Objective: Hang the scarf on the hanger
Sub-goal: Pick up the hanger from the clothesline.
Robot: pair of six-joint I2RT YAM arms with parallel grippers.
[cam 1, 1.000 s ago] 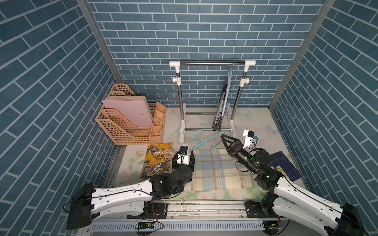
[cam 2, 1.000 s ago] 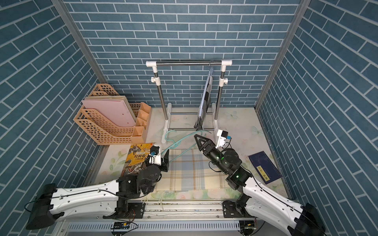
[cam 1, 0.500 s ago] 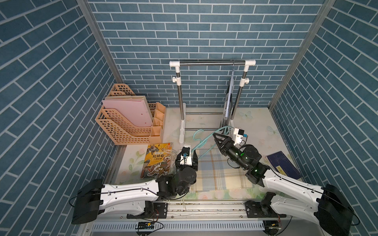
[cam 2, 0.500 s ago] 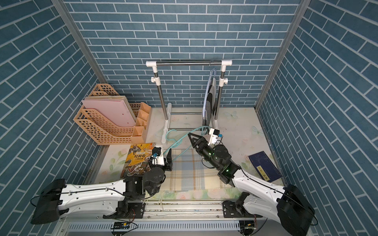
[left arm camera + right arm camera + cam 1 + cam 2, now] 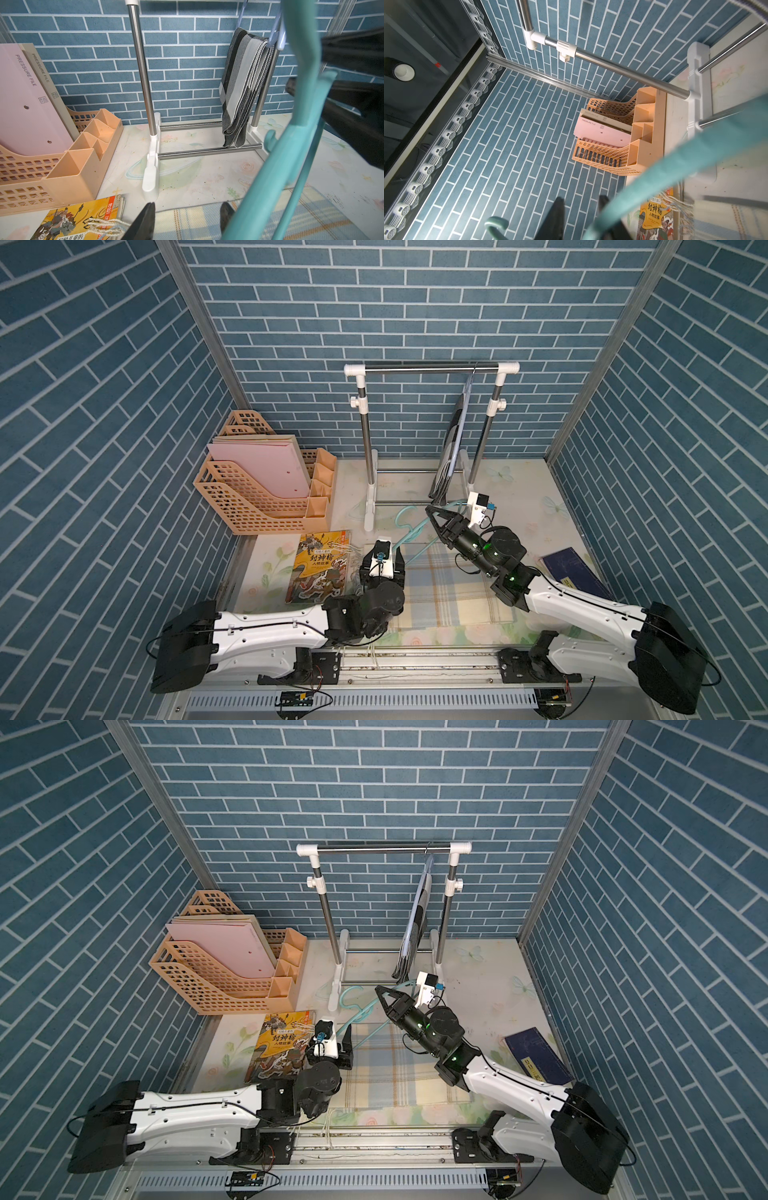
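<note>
The plaid pale blue and yellow scarf (image 5: 449,593) (image 5: 390,1073) lies flat on the table in front of both arms. A teal hanger (image 5: 409,531) (image 5: 361,1011) is held up above its far edge, hook toward the rack's left foot. My right gripper (image 5: 434,516) (image 5: 581,205) reaches in from the right. It is closing on one arm of the hanger (image 5: 280,166) (image 5: 695,145), with a finger on each side. My left gripper (image 5: 382,558) (image 5: 187,209) holds the hanger over the scarf's far left corner (image 5: 197,222). The hanger's other arm runs past one of its fingers.
A metal clothes rack (image 5: 428,369) stands at the back, with a grey striped cloth (image 5: 451,456) hanging near its right post. A peach file organizer (image 5: 257,497) is at the back left. A yellow book (image 5: 320,568) lies left of the scarf and a dark blue book (image 5: 573,572) lies right.
My right arm has swung back and left toward the rack's foot, and its jaws have narrowed onto the hanger. The left arm has shifted slightly right. The grey cloth has swayed.
</note>
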